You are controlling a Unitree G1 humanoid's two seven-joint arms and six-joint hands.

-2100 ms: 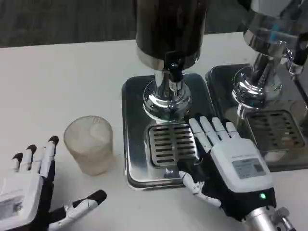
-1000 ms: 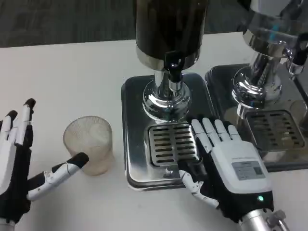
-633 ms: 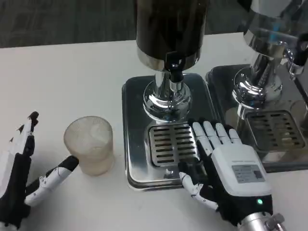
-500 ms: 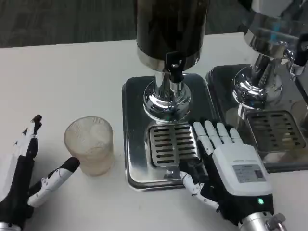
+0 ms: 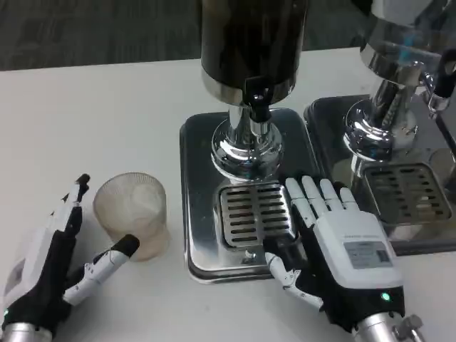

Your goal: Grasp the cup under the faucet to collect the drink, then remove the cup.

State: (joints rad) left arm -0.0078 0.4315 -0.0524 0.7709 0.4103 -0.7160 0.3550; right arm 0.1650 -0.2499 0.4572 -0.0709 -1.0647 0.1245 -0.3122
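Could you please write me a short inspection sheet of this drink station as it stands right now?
Surface: white table, bare apart from the items below.
Job's things: translucent ribbed plastic cup upright on the table, left of the dark drink dispenser; its black faucet hangs over the slotted steel drip tray, which carries no cup.
Clutter: second chrome dispenser with its own drip tray at right.
Hands: left hand open just left of the cup, thumb near its base, contact unclear; right hand lies flat on the drip tray's right edge, holding nothing.
Cables: nothing seen.
Surroundings: dark grey carpet behind the table.
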